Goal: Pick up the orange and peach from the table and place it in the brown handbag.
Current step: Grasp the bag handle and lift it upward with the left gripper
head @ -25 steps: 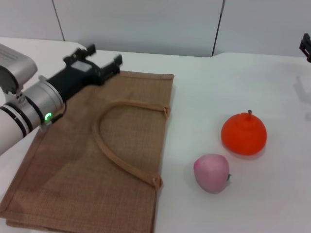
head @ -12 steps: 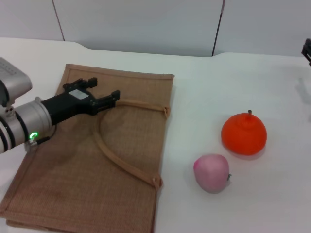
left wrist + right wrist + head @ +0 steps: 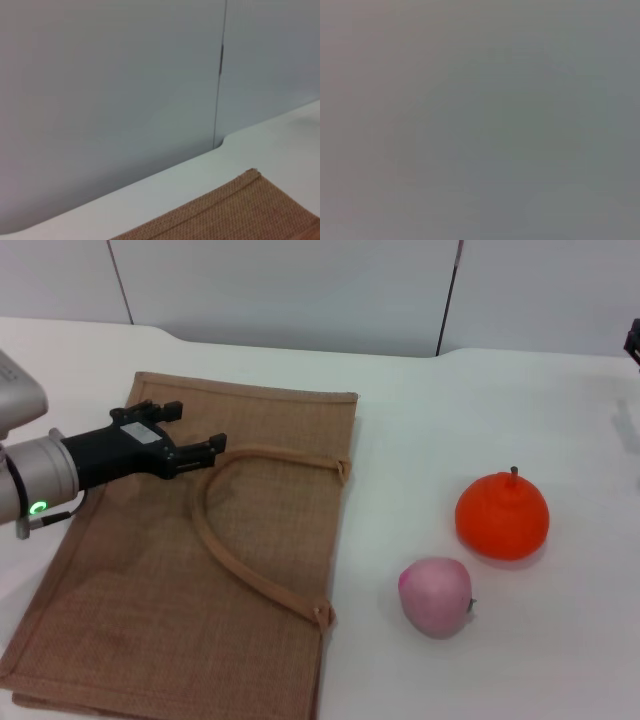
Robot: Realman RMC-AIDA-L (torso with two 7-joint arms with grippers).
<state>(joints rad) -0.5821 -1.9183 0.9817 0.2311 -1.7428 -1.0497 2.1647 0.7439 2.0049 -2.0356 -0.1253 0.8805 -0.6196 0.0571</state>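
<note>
Flat woven jute brown handbag (image 3: 200, 570), left gripper (image 3: 195, 430) spread above it, round matte peach (image 3: 435, 595)

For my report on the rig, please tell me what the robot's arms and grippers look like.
The left arm is a silver-grey cylinder with black rings and a small green light, ending in a black left gripper with two blocky fingers. Of the right gripper only a black sliver shows at the head view's edge.

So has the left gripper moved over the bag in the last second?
Yes. The left gripper has pulled back from the handbag's far edge toward the robot, now near the handle.
</note>
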